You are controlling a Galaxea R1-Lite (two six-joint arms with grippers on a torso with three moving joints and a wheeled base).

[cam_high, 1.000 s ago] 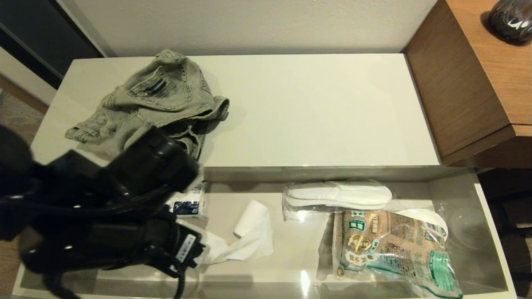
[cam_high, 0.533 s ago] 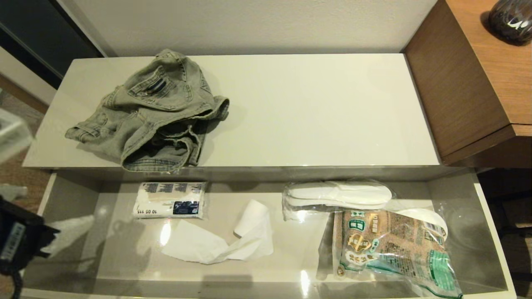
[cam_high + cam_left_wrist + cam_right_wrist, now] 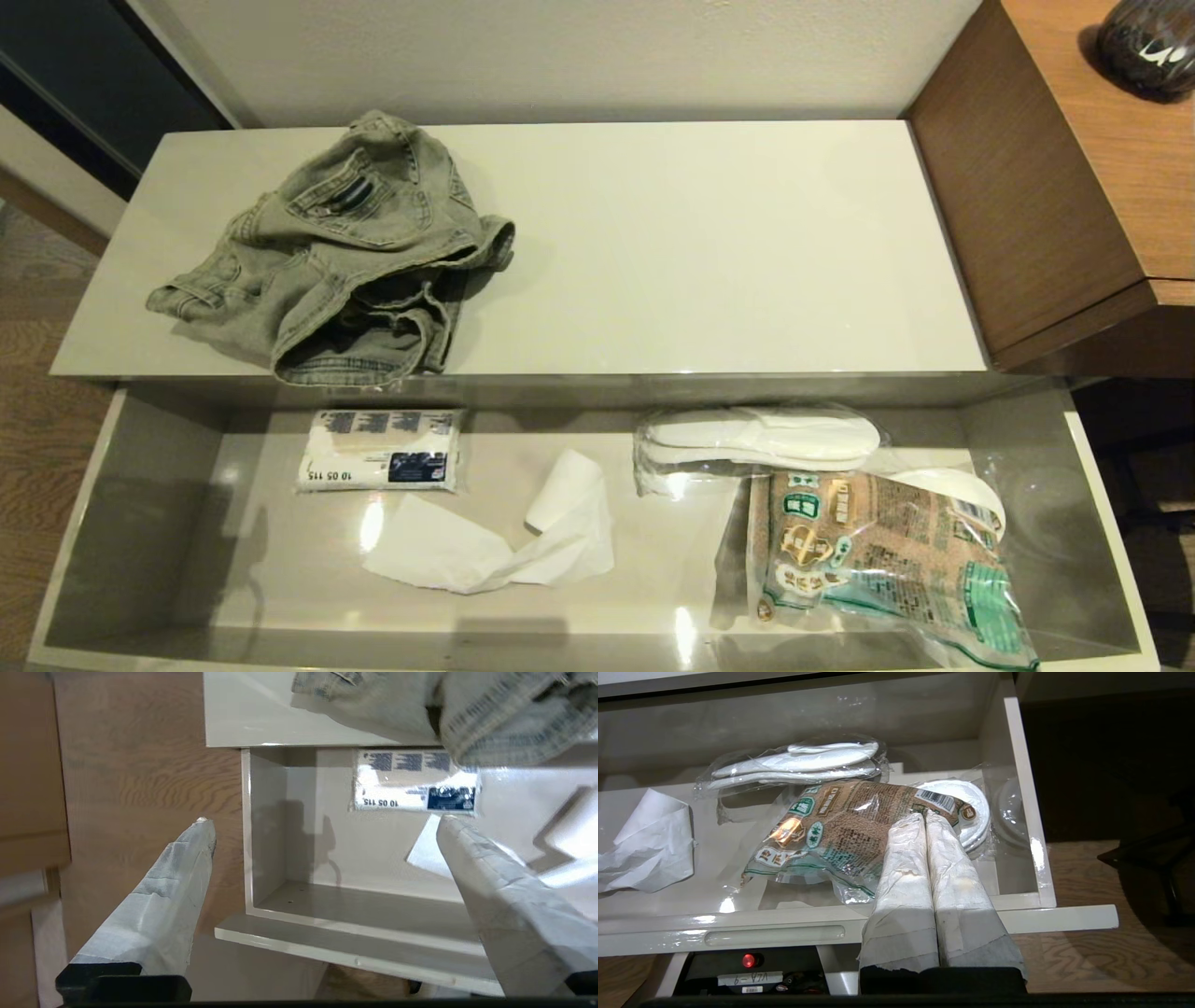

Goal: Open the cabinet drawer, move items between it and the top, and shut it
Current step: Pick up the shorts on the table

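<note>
While the cabinet drawer point(image 3: 131, 523) stands pulled fully out below the top point(image 3: 709, 252), the swap looks done: the denim garment point(image 3: 327, 252) lies crumpled on the top toward ten o'clock, one hem hanging just over the front edge, and the paper roll point(image 3: 565, 490) rests on the drawer floor near six o'clock with its loose sheet trailing toward seven. What remains, by my reading, is the closing push. Neither arm shows in the head view. The left claw point(image 3: 322, 826) hangs above the drawer's left front corner, fingers spread wide and holding nothing; the right claw point(image 3: 926, 819) hovers over the drawer front point(image 3: 775, 935) near the printed packet point(image 3: 850, 835), fingers pressed together and empty. To close well, set a claw flat against the front panel close to its middle, or one at each end, so this long drawer runs straight and does not rack. Push slowly and evenly. Mind the overhanging hem: it could catch between drawer and top, so nudging it back first would be prudent. The bagged slippers point(image 3: 756, 439), the tissue pack point(image 3: 378, 450) and the packet sit low enough, I judge, to pass under the top, though the crinkled plastic may drag.
</note>
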